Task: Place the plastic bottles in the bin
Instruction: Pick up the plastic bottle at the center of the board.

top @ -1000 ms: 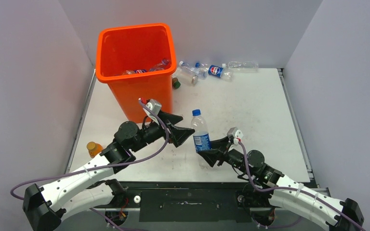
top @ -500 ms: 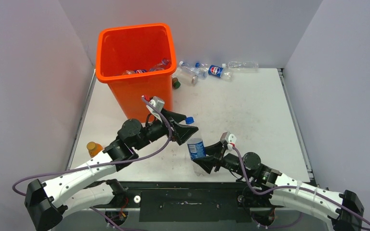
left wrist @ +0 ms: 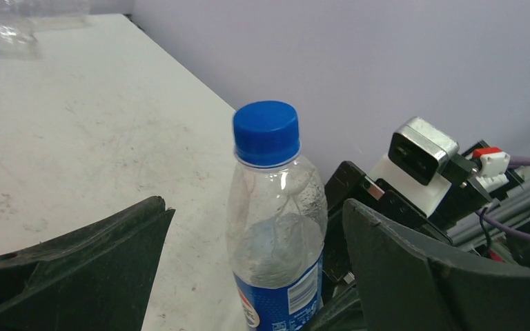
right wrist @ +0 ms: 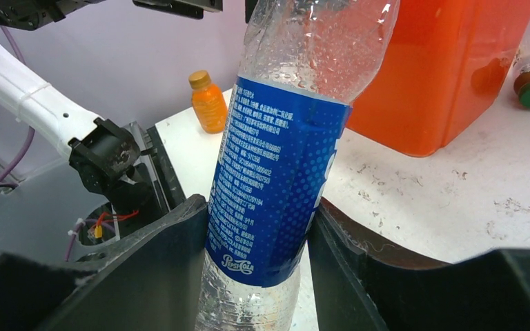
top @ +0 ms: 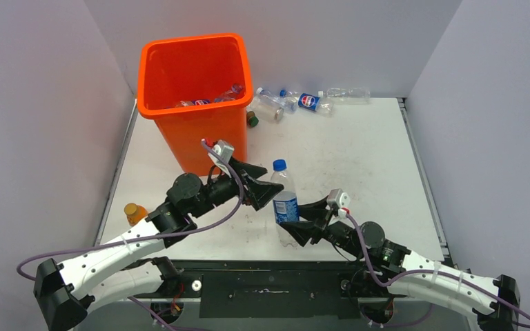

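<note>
Moved: we stood the blue-label bottle (top: 285,200) straight up again.
Far left: one orange bottle (top: 134,212) waits on the table (top: 359,158).
Done: some bottles (top: 229,92) already lie in the bin (top: 179,131).
Left arm: our left gripper (top: 270,195) gapes wide around the bottle top, not touching.
Right arm: our right gripper (top: 291,224) squeezes the bottle low down.
Back right: more back bottles (top: 309,102) wait; we think only the tall bin wall is in our way.
</note>
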{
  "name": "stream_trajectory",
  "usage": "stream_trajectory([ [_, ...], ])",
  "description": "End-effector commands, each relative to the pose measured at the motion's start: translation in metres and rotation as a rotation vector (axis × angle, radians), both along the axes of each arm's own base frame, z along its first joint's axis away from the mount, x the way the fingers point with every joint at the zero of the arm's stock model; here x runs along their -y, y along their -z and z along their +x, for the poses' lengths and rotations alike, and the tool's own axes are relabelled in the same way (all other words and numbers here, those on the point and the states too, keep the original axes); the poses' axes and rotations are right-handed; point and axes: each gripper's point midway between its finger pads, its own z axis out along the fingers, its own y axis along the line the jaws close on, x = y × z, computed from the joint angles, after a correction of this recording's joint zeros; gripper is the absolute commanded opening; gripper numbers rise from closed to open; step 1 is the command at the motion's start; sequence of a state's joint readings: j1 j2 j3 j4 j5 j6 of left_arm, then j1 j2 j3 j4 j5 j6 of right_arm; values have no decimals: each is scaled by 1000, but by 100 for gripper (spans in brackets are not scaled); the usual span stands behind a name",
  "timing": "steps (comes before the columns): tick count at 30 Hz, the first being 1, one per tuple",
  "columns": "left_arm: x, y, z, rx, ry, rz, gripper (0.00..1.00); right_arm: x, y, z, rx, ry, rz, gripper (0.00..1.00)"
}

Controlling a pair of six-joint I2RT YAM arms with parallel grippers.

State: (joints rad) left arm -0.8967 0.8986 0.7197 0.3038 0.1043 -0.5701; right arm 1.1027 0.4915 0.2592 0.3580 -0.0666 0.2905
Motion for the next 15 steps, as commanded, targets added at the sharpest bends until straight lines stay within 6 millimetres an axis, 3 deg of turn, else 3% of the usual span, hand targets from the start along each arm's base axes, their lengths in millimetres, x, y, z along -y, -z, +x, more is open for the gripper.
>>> stream_trajectory([
  [1,22,-9,-23,2,155,-36,96,-3,-31,2,53,11,62,31],
  [4,32,-6,-31,4,206,-26,99,-4,-31,3,51,13,57,31],
  [6,35,-6,-35,9,227,-23,92,-4,-31,2,50,13,56,31],
  [8,37,-4,-36,5,234,-17,82,-3,-32,2,53,12,59,31],
  [12,39,-3,-37,6,247,-13,53,-4,-33,1,52,9,53,33],
  [15,40,-6,-40,23,259,-26,38,-6,-30,1,36,4,39,45],
])
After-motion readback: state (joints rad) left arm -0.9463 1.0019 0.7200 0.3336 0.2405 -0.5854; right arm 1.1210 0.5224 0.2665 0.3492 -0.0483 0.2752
